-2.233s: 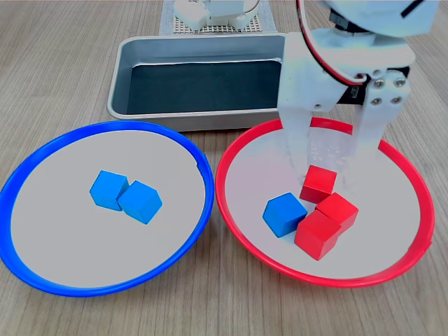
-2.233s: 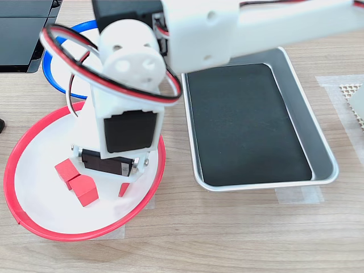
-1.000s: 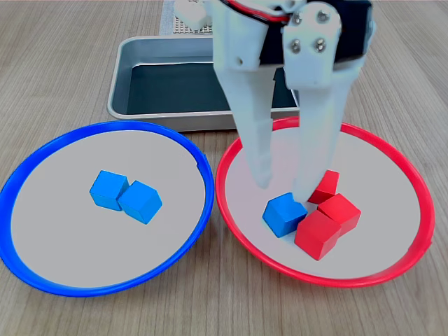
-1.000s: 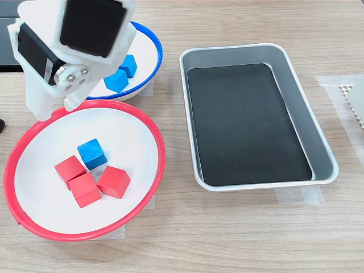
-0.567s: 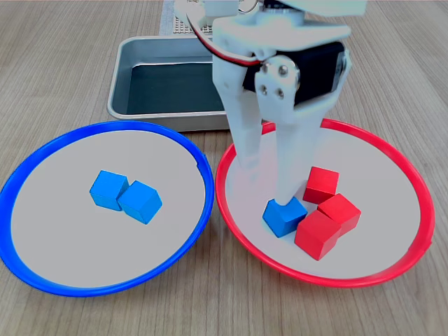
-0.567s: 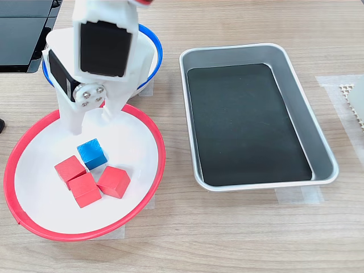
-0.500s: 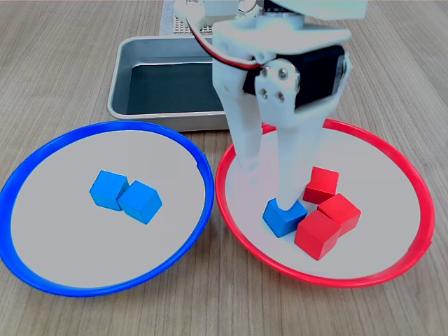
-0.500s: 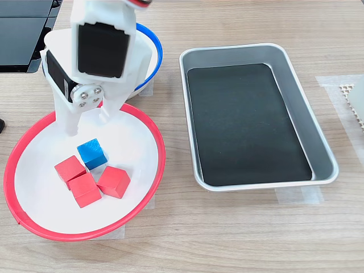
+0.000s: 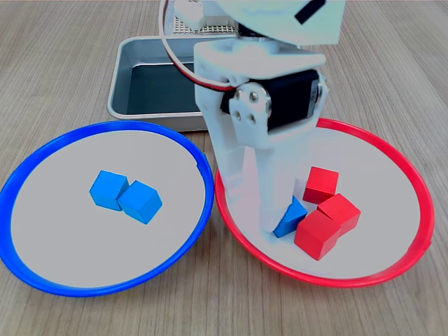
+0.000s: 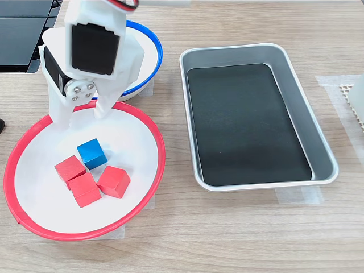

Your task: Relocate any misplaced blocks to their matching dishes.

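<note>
My gripper hangs over the red-rimmed plate, fingers spread apart, gripping nothing. In the second exterior view the fingertips sit near the plate's far edge, the blue cube just beside them and untouched. In the first exterior view that cube peeks out from behind one finger. Three red cubes cluster against it. Two more blue cubes lie together in the blue-rimmed plate. The grey tray stands apart on the worktop.
</note>
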`<state>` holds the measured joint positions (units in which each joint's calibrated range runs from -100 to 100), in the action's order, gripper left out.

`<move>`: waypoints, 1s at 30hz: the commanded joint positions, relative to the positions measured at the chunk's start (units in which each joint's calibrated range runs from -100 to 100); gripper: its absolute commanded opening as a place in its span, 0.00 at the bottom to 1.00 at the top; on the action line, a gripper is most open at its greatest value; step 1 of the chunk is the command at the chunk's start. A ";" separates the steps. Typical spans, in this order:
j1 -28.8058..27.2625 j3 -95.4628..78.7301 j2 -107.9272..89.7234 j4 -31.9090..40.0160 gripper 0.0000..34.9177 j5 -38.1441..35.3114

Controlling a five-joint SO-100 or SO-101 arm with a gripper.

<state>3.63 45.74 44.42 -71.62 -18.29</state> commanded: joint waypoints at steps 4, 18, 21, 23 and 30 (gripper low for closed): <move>-0.29 2.83 -0.19 0.34 0.43 -0.29; 1.88 3.83 1.77 -0.57 0.38 0.15; 2.44 3.83 2.19 -0.73 0.38 0.39; 2.82 4.11 2.53 -0.73 0.38 0.44; 3.48 5.56 3.73 -0.90 0.38 0.44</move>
<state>6.73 49.00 48.93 -72.27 -18.10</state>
